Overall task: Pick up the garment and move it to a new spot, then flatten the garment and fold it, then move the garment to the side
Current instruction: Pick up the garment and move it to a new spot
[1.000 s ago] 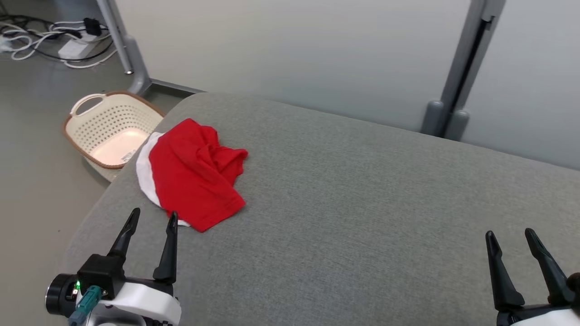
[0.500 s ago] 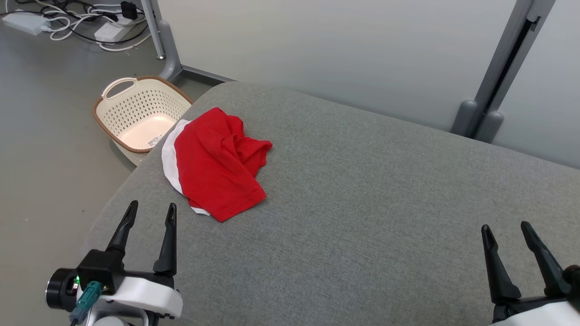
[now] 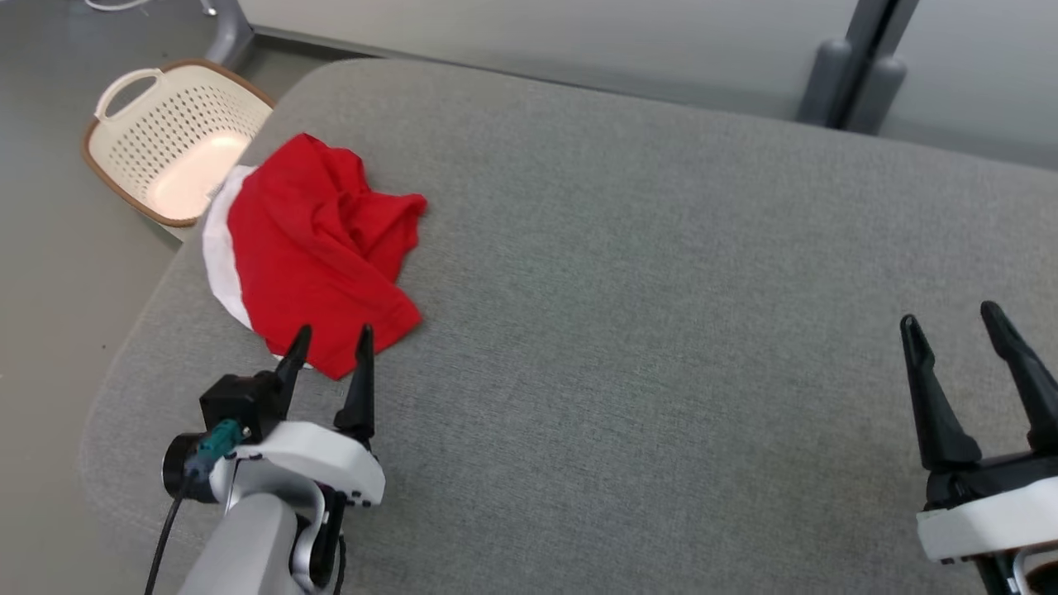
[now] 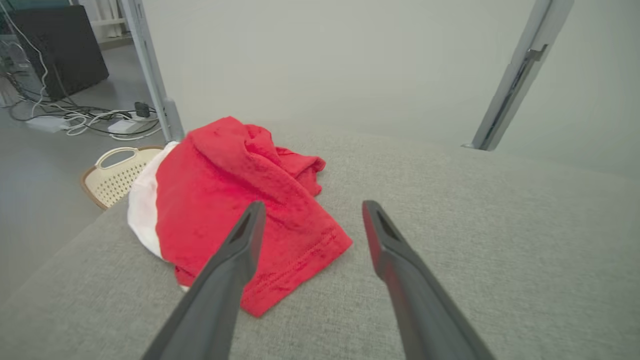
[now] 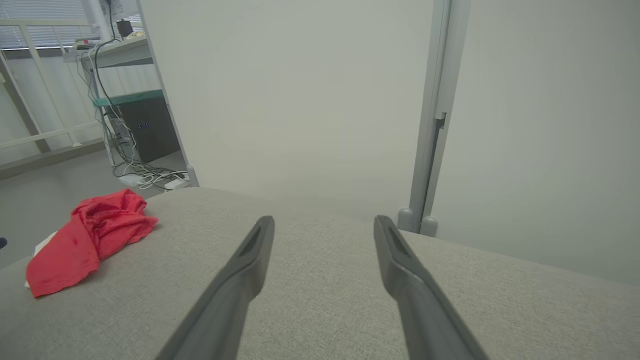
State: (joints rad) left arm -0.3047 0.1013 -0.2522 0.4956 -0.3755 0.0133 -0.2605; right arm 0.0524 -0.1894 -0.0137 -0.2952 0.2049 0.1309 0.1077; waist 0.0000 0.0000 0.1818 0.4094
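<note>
Garment (image 3: 306,248): red cloth with a white layer under it, lying crumpled near the far left corner of the grey padded surface (image 3: 661,289), beside a basket (image 3: 157,116) on the floor. The step in hand appears to be the first pick-up. The left gripper (image 3: 335,330) has its jaws spread apart at the garment's near hem; contact cannot be confirmed. The right gripper (image 3: 950,314), jaws also apart and empty, is well away. The next move calls for lowering the left jaws astride the hem and pinching a fold.
</note>
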